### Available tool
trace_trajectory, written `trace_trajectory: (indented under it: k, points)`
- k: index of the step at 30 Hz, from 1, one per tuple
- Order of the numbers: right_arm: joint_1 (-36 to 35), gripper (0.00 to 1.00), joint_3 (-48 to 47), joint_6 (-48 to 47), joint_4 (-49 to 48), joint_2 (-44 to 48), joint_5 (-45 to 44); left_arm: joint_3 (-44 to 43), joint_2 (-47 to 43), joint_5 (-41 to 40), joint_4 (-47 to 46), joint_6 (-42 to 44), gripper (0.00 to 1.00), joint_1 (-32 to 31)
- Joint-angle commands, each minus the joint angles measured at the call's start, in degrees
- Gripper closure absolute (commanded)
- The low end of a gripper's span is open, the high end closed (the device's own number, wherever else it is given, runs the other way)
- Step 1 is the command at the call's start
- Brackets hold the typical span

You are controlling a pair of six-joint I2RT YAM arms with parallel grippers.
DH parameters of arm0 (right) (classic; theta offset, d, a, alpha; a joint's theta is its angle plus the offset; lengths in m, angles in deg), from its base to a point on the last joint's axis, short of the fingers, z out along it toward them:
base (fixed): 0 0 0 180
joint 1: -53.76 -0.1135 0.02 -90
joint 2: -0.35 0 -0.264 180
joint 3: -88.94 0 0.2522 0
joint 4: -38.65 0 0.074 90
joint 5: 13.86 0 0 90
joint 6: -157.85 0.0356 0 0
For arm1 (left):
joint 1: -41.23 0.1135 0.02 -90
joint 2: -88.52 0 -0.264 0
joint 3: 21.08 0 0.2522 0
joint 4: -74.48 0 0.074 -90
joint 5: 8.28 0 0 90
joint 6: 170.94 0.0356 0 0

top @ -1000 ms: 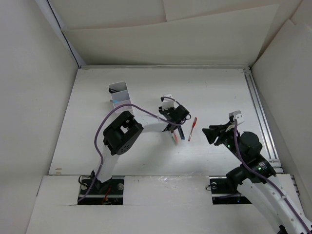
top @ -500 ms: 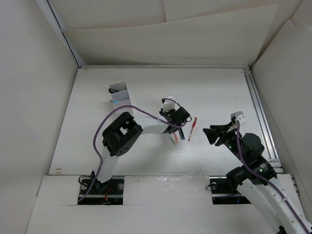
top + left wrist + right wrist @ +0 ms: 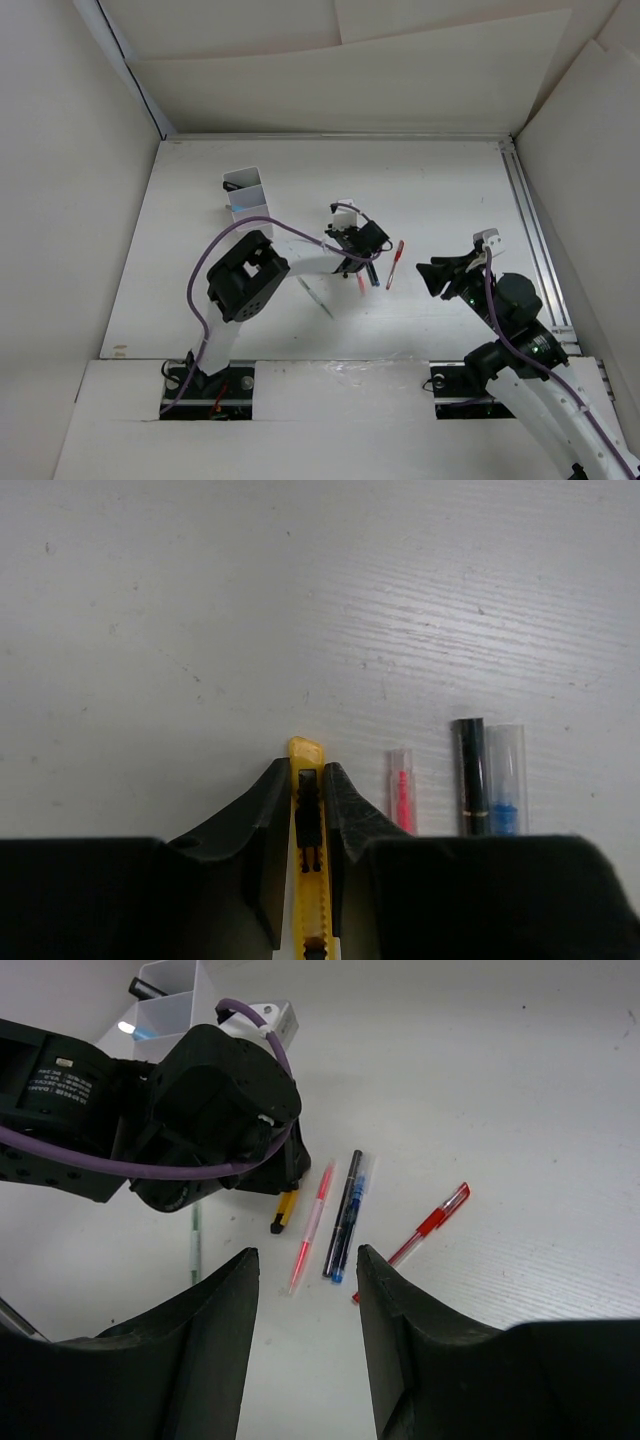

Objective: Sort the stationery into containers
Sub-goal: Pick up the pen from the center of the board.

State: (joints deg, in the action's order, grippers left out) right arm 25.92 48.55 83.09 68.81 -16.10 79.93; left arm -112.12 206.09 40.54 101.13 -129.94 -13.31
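My left gripper (image 3: 352, 243) is shut on a yellow utility knife (image 3: 307, 815), which sits between its fingertips low over the table; the knife's black end sticks out in the right wrist view (image 3: 285, 1210). Just right of it lie a pink pen (image 3: 402, 800), a black pen (image 3: 471, 775) and a blue pen (image 3: 505, 780), side by side. A red pen (image 3: 395, 263) lies further right. A pale green pen (image 3: 315, 298) lies under the left arm. The white three-compartment box (image 3: 246, 197) stands at the back left. My right gripper (image 3: 432, 276) is open and empty, right of the pens.
The left arm's elbow (image 3: 240, 280) hangs over the table's left middle. A metal rail (image 3: 530, 230) runs along the right edge. White walls enclose the table on three sides.
The left arm's elbow has swung slightly left, and the pale green pen now lies further left. The left gripper stays shut on the yellow knife at almost the same spot. The right arm has barely moved.
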Motion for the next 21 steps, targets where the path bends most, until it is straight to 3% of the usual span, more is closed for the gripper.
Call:
trace_trajectory:
  k: [1, 11, 16, 21]
  points:
    - [-0.6, 0.51, -2.5, 0.6, -0.6, 0.5, -0.4, 1.1, -6.1, -2.3, 6.3, -1.9, 1.00, -0.5]
    - [-0.6, 0.51, -1.4, 0.0, -0.6, 0.5, 0.7, 6.9, -21.4, -3.4, 3.9, -0.3, 1.00, 10.3]
    - [-0.6, 0.51, -0.1, 0.0, -3.3, 0.5, 2.8, 11.3, -30.2, -10.8, 0.9, -0.3, 1.00, 16.7]
    - [-0.6, 0.51, 0.4, 0.0, -4.7, 0.5, 4.6, 12.8, -31.4, -19.2, -6.4, 3.6, 1.00, 22.2]
